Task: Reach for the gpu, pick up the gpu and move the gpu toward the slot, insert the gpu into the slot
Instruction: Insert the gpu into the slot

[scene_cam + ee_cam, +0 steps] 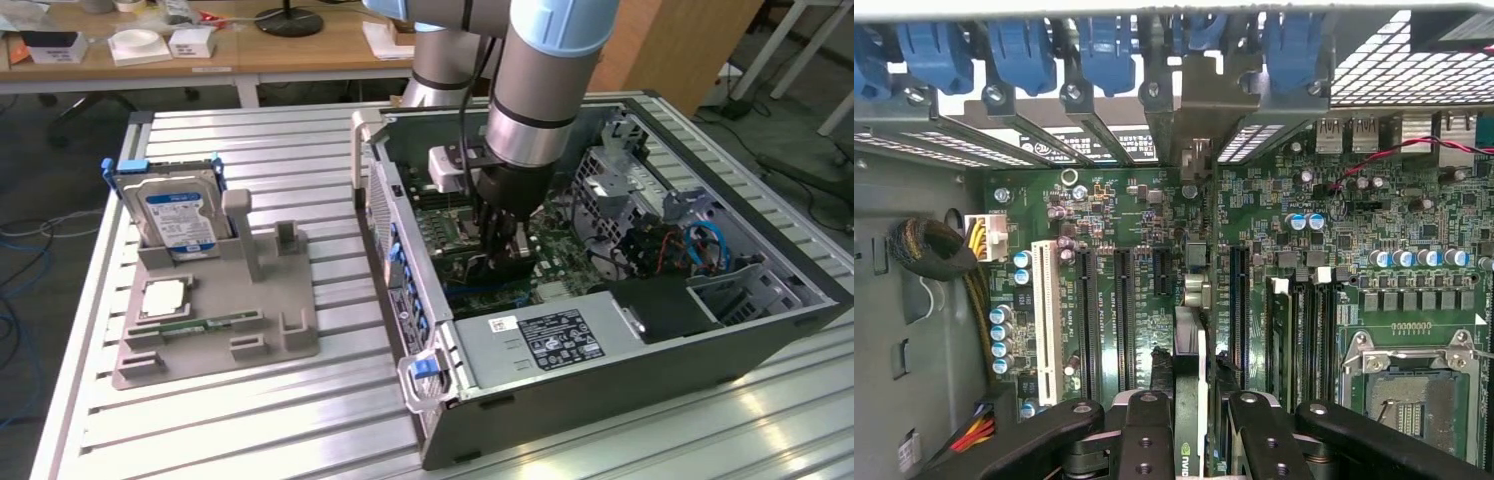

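Gpu [1194, 370]: thin card held edge-on, pinched between black fingers [1152, 440], low over green motherboard [1134, 215] inside open computer case [641, 370], above a long slot [1237, 300].

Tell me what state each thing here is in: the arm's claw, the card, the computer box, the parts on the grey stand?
Black gripper: shut on the gpu.
Thin dark gpu card: held edge-on over the green motherboard, among its long black slots.
Grey computer case: side open.
Blue-labelled silver hard drive: upright in the grey stand.
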### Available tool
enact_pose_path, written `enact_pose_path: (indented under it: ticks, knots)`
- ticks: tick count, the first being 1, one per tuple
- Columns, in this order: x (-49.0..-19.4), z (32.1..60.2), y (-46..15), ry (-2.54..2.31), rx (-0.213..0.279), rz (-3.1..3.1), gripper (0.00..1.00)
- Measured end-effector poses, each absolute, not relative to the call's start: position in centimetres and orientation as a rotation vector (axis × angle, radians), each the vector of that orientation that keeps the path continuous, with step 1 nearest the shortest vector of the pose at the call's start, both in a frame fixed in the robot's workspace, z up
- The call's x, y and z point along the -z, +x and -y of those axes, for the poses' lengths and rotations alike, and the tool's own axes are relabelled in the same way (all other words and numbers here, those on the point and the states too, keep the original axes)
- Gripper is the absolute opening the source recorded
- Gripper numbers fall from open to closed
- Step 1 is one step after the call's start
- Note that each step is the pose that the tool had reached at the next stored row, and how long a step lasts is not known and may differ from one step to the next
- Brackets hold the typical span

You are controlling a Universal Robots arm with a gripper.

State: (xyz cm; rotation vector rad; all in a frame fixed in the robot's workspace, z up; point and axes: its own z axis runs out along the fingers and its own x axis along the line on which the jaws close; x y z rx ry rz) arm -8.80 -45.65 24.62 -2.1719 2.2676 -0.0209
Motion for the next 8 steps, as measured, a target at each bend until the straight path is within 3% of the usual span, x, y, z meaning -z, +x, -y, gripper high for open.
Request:
enact_pose_path:
  ticks: [8]
  knots:
    - [-24.89, 45.65, -8.79, -2.172, 0.021, -2.267, 0.26]
